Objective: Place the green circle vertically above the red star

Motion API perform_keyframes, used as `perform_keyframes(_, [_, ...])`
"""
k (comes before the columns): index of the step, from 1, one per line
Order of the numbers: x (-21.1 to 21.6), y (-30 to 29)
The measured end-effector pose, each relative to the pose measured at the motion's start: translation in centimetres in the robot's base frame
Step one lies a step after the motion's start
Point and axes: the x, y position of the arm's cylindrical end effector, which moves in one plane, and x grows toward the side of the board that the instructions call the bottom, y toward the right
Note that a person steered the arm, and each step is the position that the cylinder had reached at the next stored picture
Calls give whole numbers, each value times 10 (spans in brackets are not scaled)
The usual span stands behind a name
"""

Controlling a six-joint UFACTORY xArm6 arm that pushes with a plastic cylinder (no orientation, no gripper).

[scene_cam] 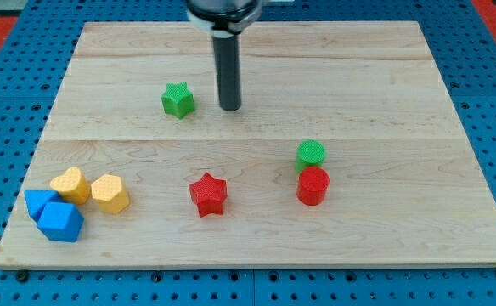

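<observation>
Tip (230, 108) of the rod rests on the wooden counter (401, 229) near the view's top, just right of the green star (178, 99), apart from it. No hand is fitted; the rod holds nothing. Green circle (311, 154) sits right of centre, touching or nearly touching the red cylinder (312, 185) below it. Red star (208, 194) lies lower, well left of the circle. Two yellow blocks (91, 189), a heart and a hexagon, and two blue blocks (54, 216) cluster at bottom left.
</observation>
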Motion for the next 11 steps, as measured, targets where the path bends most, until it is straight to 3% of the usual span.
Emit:
perform_keyframes(3, [-4,-205])
perform_keyframes(4, [1,-133])
perform_keyframes(6, [34,93])
perform_keyframes(7, [59,167])
perform_keyframes(8, [110,147])
perform_keyframes(10, [75,12])
perform_keyframes(11, [82,58])
